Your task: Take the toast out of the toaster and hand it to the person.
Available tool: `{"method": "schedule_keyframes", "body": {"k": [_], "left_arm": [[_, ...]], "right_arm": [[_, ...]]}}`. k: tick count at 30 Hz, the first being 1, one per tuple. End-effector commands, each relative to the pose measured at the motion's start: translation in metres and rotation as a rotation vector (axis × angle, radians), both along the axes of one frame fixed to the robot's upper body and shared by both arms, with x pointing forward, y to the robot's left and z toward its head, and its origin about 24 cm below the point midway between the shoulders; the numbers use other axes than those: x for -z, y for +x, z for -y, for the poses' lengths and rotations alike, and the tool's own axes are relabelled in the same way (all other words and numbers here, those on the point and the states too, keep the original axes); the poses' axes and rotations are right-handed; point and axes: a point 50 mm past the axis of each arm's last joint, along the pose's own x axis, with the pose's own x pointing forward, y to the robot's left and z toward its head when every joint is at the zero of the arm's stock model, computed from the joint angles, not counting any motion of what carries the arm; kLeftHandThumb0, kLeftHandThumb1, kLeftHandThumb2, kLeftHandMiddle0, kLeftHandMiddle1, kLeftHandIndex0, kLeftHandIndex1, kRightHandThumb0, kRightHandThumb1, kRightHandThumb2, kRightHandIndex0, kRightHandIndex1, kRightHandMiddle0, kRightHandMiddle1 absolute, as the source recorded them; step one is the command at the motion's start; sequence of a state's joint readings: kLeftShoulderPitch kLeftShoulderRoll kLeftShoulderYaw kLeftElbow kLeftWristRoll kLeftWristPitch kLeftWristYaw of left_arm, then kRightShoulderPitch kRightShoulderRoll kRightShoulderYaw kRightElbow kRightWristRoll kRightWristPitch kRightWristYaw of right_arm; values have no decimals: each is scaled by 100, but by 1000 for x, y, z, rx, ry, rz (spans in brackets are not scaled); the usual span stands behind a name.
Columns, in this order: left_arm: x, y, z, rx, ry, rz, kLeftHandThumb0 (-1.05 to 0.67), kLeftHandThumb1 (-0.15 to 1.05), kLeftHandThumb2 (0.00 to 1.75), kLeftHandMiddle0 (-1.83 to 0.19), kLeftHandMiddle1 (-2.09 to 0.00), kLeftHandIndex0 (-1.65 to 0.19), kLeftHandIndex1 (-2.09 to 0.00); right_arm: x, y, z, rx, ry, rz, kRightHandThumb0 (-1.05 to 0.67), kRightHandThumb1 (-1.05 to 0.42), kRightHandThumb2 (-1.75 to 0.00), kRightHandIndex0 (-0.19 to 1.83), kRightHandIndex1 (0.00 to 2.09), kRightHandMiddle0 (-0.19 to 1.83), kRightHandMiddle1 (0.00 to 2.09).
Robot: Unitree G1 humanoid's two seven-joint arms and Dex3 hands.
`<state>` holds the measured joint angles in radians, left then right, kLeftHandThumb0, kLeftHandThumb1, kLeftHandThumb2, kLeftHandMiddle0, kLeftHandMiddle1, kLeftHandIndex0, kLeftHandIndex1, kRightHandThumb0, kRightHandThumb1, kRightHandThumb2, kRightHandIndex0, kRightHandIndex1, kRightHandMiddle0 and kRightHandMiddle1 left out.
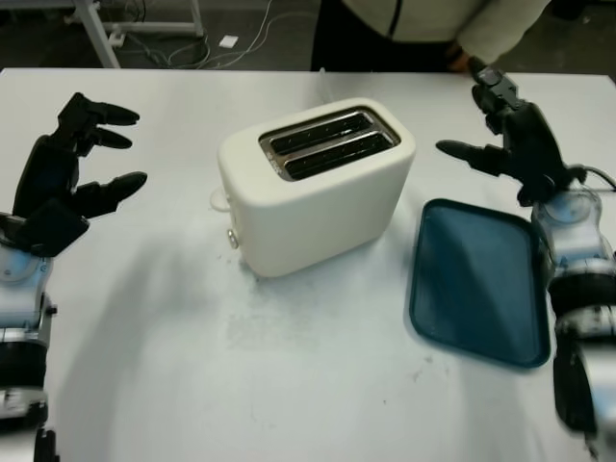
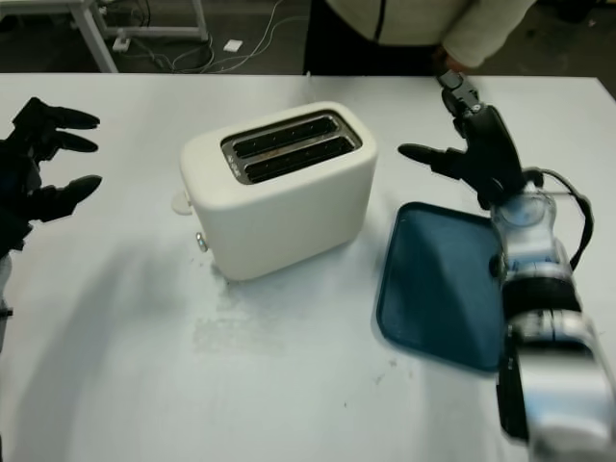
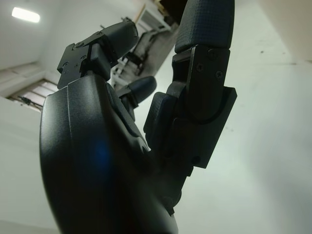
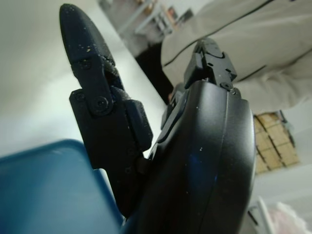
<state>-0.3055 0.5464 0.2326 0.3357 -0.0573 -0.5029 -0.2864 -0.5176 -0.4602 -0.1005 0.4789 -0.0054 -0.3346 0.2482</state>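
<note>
A cream two-slot toaster [image 1: 318,188] stands in the middle of the white table [image 1: 192,366]. Both slots look dark, and no toast rises above them. My left hand [image 1: 82,159] is raised at the left side of the table, open, well apart from the toaster. My right hand [image 1: 500,130] is open, raised to the right of the toaster above the far end of a blue tray [image 1: 476,279]. A person in a light jacket [image 1: 433,19] stands at the far edge, with one hand [image 1: 460,64] just behind my right hand.
The blue tray lies flat to the right of the toaster with nothing on it. A white metal frame and cables [image 1: 144,29] are on the floor beyond the table's far left. Bare table stretches in front of the toaster.
</note>
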Motion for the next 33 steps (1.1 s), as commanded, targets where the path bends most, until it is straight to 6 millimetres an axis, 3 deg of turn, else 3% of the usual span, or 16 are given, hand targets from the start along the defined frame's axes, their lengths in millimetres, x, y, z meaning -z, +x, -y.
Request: {"method": "schedule_keyframes", "body": {"k": [1,8,14,22,33], "left_arm": [[12,-14,5,-8,-69,15,-104,92,22,0,-126,0,-109],[33,-38,28,-64,-211,7,-104,92,27,0,-117,0,-97],[55,-47,43,-50,-292,-89,-105,92,27,0,-112,0,-95],[73,-47,56,-41,-360,-155,-105,92,28,0,-114,0,-101],[92,-50,79,18,-377,-253,-105,92,16,0,-120,0,-108]], "right_arm": [[11,-23,-13,-30,135,-18,-69,-92,-3,1,0,4,1],[30,-73,-41,-110,341,-78,-65,-92,-29,0,0,1,0],[51,-98,-59,-122,423,-130,-67,-92,-41,1,0,1,0],[84,-103,-76,-44,525,-284,-72,-92,-40,4,2,4,1],[99,-98,-82,16,523,-337,-69,-92,-40,5,2,5,1]]}}
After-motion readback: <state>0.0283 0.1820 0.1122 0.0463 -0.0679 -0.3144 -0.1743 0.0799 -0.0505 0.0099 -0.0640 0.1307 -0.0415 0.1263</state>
